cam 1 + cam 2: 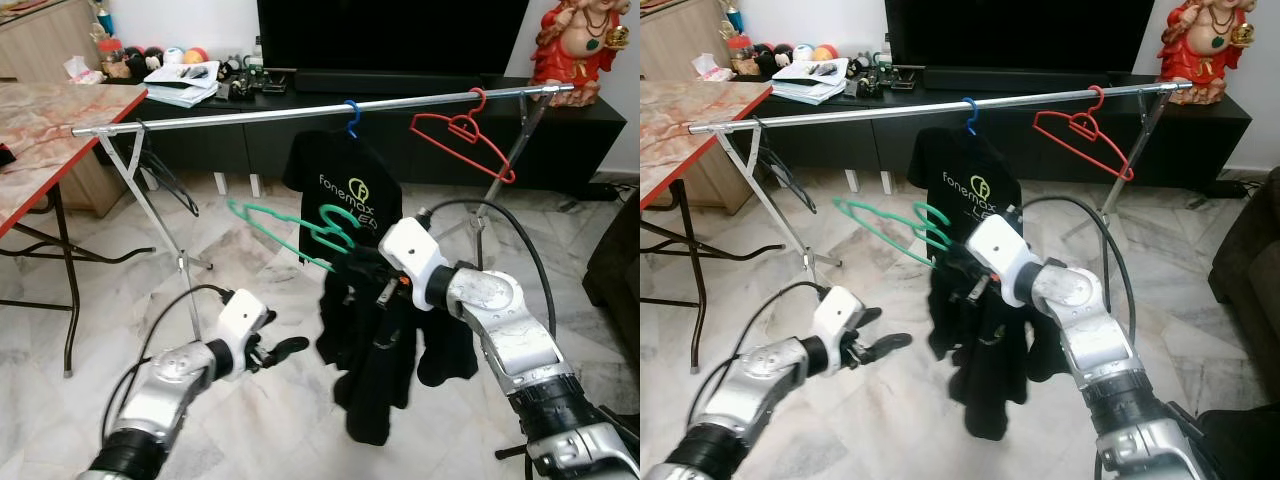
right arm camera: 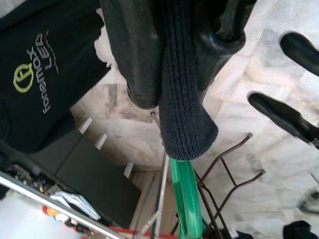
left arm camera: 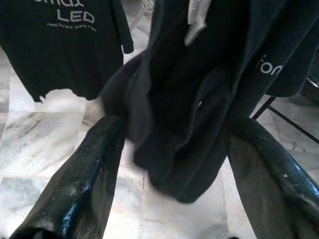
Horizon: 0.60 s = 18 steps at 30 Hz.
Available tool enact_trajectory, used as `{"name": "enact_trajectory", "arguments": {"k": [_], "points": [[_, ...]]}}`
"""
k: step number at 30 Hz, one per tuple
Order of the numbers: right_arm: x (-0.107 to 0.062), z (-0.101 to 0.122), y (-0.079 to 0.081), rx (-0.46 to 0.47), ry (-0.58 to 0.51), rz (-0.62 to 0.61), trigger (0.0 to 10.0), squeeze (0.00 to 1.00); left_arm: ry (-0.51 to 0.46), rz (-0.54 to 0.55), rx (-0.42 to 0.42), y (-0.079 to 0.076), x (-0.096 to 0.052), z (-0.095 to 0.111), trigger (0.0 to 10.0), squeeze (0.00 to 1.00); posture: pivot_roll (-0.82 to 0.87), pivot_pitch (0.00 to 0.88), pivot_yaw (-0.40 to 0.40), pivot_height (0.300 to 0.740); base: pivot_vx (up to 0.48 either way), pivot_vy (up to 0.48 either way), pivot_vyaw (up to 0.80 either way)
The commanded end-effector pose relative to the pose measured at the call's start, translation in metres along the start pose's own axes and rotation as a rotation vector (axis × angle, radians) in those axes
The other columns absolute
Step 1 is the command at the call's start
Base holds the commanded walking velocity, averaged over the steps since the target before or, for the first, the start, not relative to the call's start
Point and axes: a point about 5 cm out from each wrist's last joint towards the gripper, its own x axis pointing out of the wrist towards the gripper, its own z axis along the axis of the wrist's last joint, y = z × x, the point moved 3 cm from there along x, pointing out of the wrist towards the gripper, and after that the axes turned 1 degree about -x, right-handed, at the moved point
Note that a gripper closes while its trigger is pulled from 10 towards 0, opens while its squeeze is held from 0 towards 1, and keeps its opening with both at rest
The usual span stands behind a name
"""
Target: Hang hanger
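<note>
Right gripper (image 1: 352, 258), centre of frame: fingers clamped on a green hanger (image 1: 290, 228) together with the collar of a dark garment (image 1: 385, 350) that hangs limp beneath it towards the marble floor (image 1: 250, 285). The hanger projects to the left of the gripper, below the rail and apart from it.

Left gripper (image 1: 285, 349), lower left of centre: fingers spread wide, holding nothing, just left of the hanging garment; in the left wrist view the dark cloth sits between and beyond the two fingers (image 3: 84, 181).

Silver rail (image 1: 300, 108) crosses the upper frame, left to right. On it: a blue hanger (image 1: 351, 118) carrying a black printed T-shirt (image 1: 335, 185) at centre, directly behind the right gripper; a red hanger (image 1: 462, 140), bare, upper right.

Surroundings: marble-topped folding table (image 1: 40, 135) at left edge; black TV console (image 1: 400, 95) behind the rail; red figurine (image 1: 580, 45) upper right.
</note>
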Motion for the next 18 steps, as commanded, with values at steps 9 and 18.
{"name": "enact_trajectory", "arguments": {"k": [9,18], "points": [[-0.004,0.027,0.019,-0.02,-0.046,0.021,0.0,0.0,0.017,0.018,-0.002,0.002,0.007,-0.011,10.0,0.0,0.0,0.133,0.047,0.74,0.0,0.0,0.0],[-0.002,0.052,0.041,-0.015,-0.112,0.075,0.0,0.0,0.043,0.017,0.018,-0.003,0.014,-0.021,10.0,0.0,-0.01,0.132,0.046,0.74,0.0,0.0,0.0]]}}
